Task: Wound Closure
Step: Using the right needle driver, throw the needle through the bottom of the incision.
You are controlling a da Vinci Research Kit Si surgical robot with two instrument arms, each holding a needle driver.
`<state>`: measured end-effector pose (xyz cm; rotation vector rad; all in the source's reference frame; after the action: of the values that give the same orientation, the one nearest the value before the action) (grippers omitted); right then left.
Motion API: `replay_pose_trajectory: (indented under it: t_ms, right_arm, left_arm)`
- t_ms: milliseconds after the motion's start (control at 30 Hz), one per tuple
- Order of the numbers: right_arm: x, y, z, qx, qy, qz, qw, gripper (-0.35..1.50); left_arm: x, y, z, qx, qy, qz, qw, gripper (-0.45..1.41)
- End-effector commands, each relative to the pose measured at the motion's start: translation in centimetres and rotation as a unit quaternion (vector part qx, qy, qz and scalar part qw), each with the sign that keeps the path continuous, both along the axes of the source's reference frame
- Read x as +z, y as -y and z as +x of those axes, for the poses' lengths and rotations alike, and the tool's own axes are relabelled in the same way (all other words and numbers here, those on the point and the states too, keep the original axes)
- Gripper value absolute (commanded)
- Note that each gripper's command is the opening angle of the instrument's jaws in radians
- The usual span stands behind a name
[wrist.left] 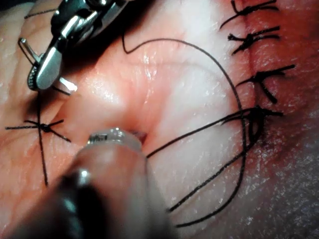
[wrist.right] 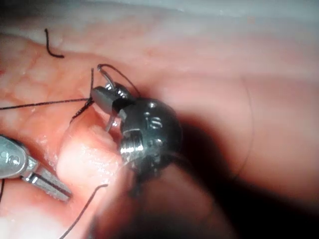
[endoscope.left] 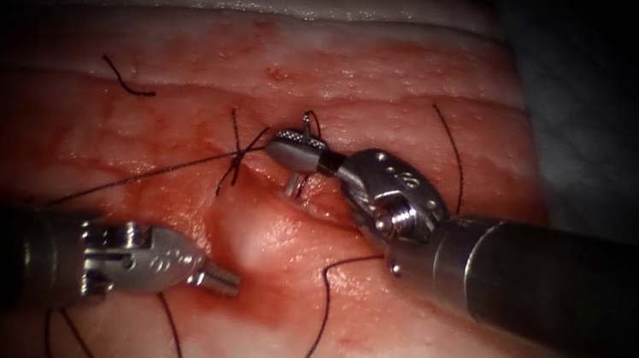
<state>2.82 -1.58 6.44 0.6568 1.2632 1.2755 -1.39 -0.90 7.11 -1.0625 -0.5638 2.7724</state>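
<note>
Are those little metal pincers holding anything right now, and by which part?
The right pincer grips the needle near its thread end. The left pincer, shut, holds nothing and rests against the tissue.

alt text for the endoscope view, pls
The right tool grips the curved needle near its thread end, over the cut in the tissue; whether its tip is in the tissue is unclear. The left tool, shut and holding nothing, rests lower left. Thread loops past a tied stitch.

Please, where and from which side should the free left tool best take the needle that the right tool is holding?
Probably the needle below the right tool, whose shut jaws clamp it near its thread end. The left tool lies lower left, so it could come from there, gripping across the bare curve above the tissue.
</note>
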Motion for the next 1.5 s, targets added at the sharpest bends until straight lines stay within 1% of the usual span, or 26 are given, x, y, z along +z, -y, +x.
replay_pose_trajectory:
  t_ms: [33,167,367,400,467,500,567,633,733,767,933,1033,1100,1133,1167,1200,1233,1300,1333,1367,1433,1500]
  right_arm:
    - [0.03,-0.03,0.07,0.003,-0.005,0.006,1.000,-0.35]
    - [0.04,-0.02,0.07,0.012,-0.012,0.029,0.999,-0.35]
    - [0.01,0.10,0.11,0.019,-0.030,0.085,0.996,-0.35]
    - [0.01,0.10,0.11,0.019,-0.030,0.085,0.996,-0.35]
    - [-0.04,0.16,0.14,0.019,-0.041,0.112,0.993,-0.35]
    - [-0.07,0.20,0.17,0.015,-0.053,0.137,0.989,-0.35]
    - [-0.12,0.25,0.22,0.011,-0.072,0.163,0.984,-0.35]
    - [-0.14,0.28,0.25,0.010,-0.093,0.184,0.978,-0.35]
    - [-0.17,0.32,0.28,0.008,-0.106,0.198,0.974,-0.35]
    - [-0.20,0.38,0.32,0.005,-0.129,0.221,0.967,-0.35]
    - [-0.23,0.53,0.48,-0.005,-0.144,0.249,0.958,-0.35]
    - [-0.26,0.54,0.50,-0.003,-0.146,0.249,0.957,-0.35]
    - [-0.28,0.50,0.48,0.010,-0.150,0.251,0.956,-0.35]
    - [-0.28,0.47,0.46,0.020,-0.152,0.239,0.959,-0.35]
    - [-0.28,0.43,0.45,0.032,-0.152,0.229,0.961,0.12]
    - [-0.27,0.38,0.43,0.041,-0.142,0.199,0.969,0.46]
    - [-0.26,0.34,0.41,0.046,-0.133,0.181,0.973,0.64]
    - [-0.21,0.26,0.32,0.058,-0.119,0.166,0.977,0.71]
    - [-0.18,0.23,0.28,0.064,-0.113,0.155,0.979,0.79]
    - [-0.10,0.14,0.17,0.069,-0.100,0.142,0.982,0.93]
    - [-0.03,0.08,0.08,0.072,-0.089,0.141,0.983,0.96]
    - [0.05,0.02,-0.03,0.064,-0.073,0.143,0.985,1.01]
  left_arm:
    - [0.07,-0.01,-0.06,0.000,0.000,0.000,1.000,-0.28]
    - [0.08,-0.02,-0.07,-0.001,0.000,0.000,1.000,-0.28]
    - [0.09,-0.03,-0.10,-0.002,-0.001,0.000,1.000,-0.30]
    - [0.09,-0.03,-0.10,-0.002,-0.001,0.000,1.000,-0.30]
    - [0.09,-0.04,-0.11,-0.002,-0.001,0.000,1.000,-0.28]
    - [0.09,-0.05,-0.12,-0.004,0.000,0.000,1.000,-0.28]
    - [0.09,-0.06,-0.13,-0.004,0.000,0.000,1.000,-0.28]
    - [0.10,-0.06,-0.13,-0.005,0.001,0.000,1.000,-0.28]
    - [0.10,-0.07,-0.13,-0.005,0.001,0.000,1.000,-0.27]
    - [0.09,-0.07,-0.13,-0.005,0.001,0.000,1.000,-0.27]
    - [0.09,-0.09,-0.15,-0.008,0.003,0.000,1.000,-0.27]
    - [0.09,-0.10,-0.14,-0.009,0.004,0.000,1.000,-0.27]
    - [0.08,-0.10,-0.13,-0.009,0.006,0.000,1.000,-0.27]
    - [0.07,-0.11,-0.12,-0.011,0.008,-0.001,1.000,-0.27]
    - [0.06,-0.12,-0.11,-0.013,0.010,-0.001,1.000,-0.27]
    - [0.04,-0.13,-0.09,-0.019,0.014,0.000,1.000,-0.27]
    - [0.02,-0.14,-0.08,-0.016,0.021,-0.006,1.000,-0.27]
    - [-0.03,-0.20,-0.05,-0.015,0.042,-0.025,0.999,-0.13]
    - [-0.06,-0.23,-0.03,-0.019,0.053,-0.034,0.998,-0.11]
    - [-0.11,-0.30,0.01,-0.022,0.076,-0.054,0.995,-0.16]
    - [-0.16,-0.36,0.05,-0.021,0.091,-0.072,0.993,-0.15]
    - [-0.18,-0.41,0.06,-0.021,0.108,-0.082,0.991,-0.23]
